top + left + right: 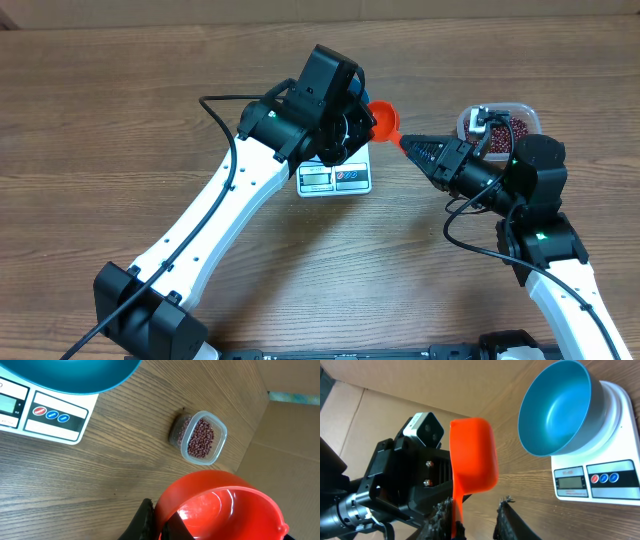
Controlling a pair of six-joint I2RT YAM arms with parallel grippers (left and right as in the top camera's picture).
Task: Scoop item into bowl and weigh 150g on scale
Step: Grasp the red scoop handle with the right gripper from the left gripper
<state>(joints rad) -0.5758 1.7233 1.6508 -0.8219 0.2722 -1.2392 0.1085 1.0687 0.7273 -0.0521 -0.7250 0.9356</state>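
Observation:
The blue bowl point(555, 410) stands on the white scale point(600, 475), and in the overhead view my left wrist covers most of it. An orange scoop point(383, 120) hangs in the air just right of the bowl. My left gripper point(162, 525) is shut on the rim of the scoop's cup point(225, 505). The scoop's handle point(457, 515) runs between the jaws of my right gripper point(475, 505). It lies against one finger, with a gap to the other. The beans point(201, 439) fill a clear plastic container point(500, 125) at the right. I see no beans in the scoop or the bowl.
A cardboard wall point(290, 435) rises behind the bean container. The scale's display and buttons point(335, 178) face the front of the table. A black cable point(215, 105) loops above the left arm.

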